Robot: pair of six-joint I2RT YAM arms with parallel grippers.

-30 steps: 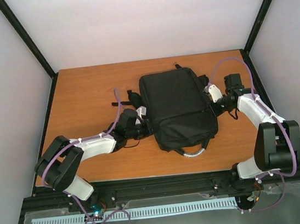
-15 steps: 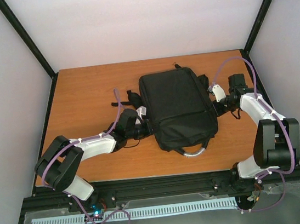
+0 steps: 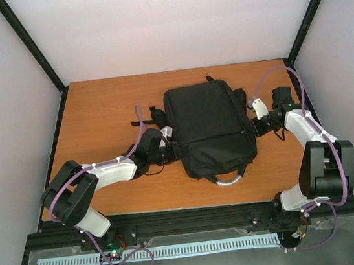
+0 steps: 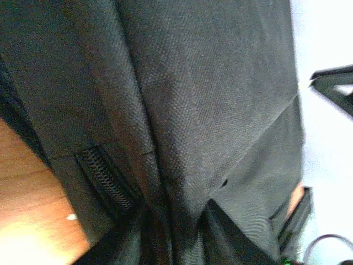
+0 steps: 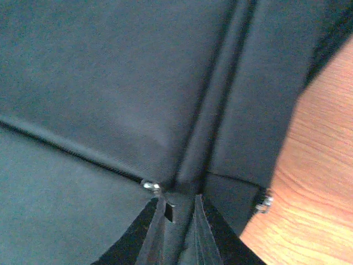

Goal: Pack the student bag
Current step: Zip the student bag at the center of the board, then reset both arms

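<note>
The student bag [image 3: 209, 125], a large black backpack, lies flat in the middle of the orange table [image 3: 96, 117], with its grey-silver handle loop [image 3: 229, 179] toward the near edge. My left gripper [image 3: 174, 151] is at the bag's left edge. In the left wrist view, black fabric [image 4: 209, 83] and a zip [image 4: 107, 182] fill the frame, and the left gripper [image 4: 176, 232] is opening at a fold. My right gripper [image 3: 255, 129] is at the bag's right edge. In the right wrist view, it [image 5: 179, 221] is opening at a seam fold of the bag [image 5: 110, 72].
Black straps [image 3: 146, 118] trail from the bag's left side, beyond my left arm. Small metal zip pulls [image 5: 150, 186] sit beside my right fingers. Black frame posts [image 3: 36, 53] and white walls enclose the table on three sides.
My right wrist has shifted slightly right and back along the bag's right edge. The left arm and the bag have not visibly moved.
</note>
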